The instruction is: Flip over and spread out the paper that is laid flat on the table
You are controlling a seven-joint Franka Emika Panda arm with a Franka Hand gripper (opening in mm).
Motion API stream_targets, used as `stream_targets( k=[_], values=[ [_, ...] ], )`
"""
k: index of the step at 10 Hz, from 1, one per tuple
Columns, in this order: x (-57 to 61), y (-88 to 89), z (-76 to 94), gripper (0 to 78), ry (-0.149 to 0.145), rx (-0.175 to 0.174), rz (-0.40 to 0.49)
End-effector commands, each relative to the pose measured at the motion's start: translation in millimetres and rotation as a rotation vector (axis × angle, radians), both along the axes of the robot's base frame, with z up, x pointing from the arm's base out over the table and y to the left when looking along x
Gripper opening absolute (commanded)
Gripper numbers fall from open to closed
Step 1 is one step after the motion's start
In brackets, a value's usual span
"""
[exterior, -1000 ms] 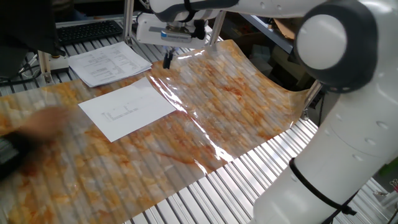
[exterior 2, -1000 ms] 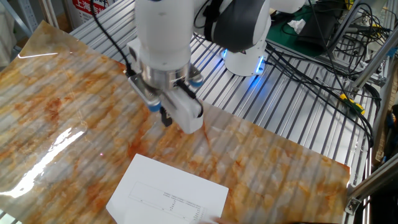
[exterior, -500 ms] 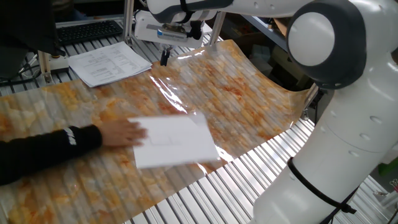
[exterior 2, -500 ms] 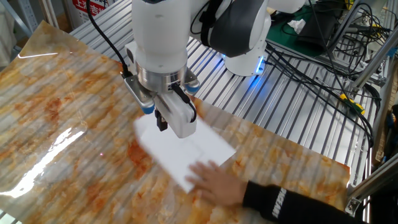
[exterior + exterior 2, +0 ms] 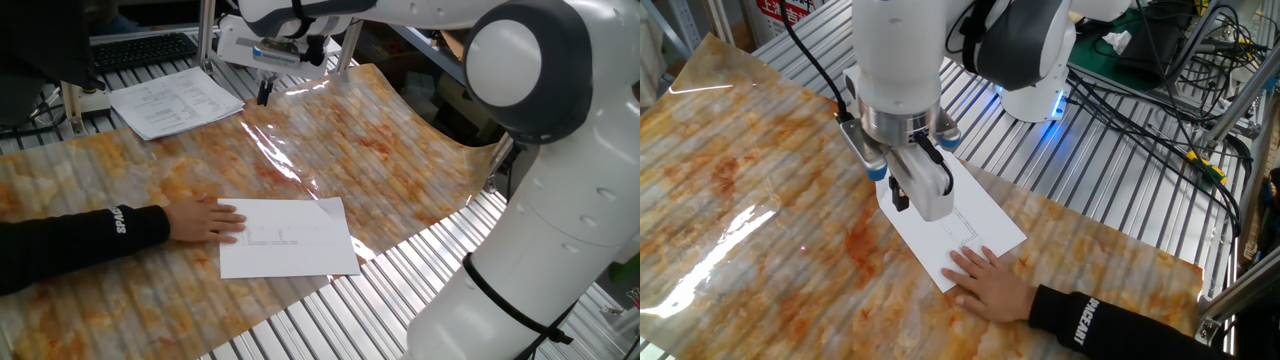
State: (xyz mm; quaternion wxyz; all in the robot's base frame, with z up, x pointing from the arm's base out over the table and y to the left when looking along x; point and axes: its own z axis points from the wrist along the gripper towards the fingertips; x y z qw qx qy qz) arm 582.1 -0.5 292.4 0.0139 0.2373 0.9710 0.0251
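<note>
The paper [image 5: 288, 237] is a thin white sheet with faint grey marks on its upper face. It lies flat on the table's orange marbled cover [image 5: 400, 150], near the cover's front edge. In the other fixed view the paper [image 5: 975, 225] is partly hidden behind the gripper. A person's hand [image 5: 205, 220] in a black sleeve rests on the paper's left edge. My gripper [image 5: 265, 93] hangs well above the table, apart from the paper. Its dark fingers look closed together and hold nothing; it also shows in the other fixed view [image 5: 898, 196].
A thicker stack of printed papers [image 5: 175, 100] lies at the back left, partly on the cover. A black keyboard [image 5: 140, 48] sits behind it. Bare metal slats [image 5: 390, 290] run past the cover's front edge. The person's forearm [image 5: 1110, 325] lies across the cover.
A person's hand came in and slid the paper from the back left of the cover to its front edge. The gripper has hardly moved.
</note>
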Motion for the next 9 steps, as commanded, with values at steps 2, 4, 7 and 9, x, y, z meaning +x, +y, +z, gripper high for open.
stream_targets(
  k=[2, 4, 7, 9],
  values=[
    [0.6, -0.3, 1.4, 0.0, 0.005, 0.013, 0.031],
    [0.6, -0.3, 1.4, 0.0, 0.001, 0.025, 0.092],
    [-3.4, -4.4, -2.4, 0.0, 0.000, 0.019, 0.163],
    [-8.3, -11.1, -8.3, 0.0, -0.002, 0.012, 0.198]
  ],
)
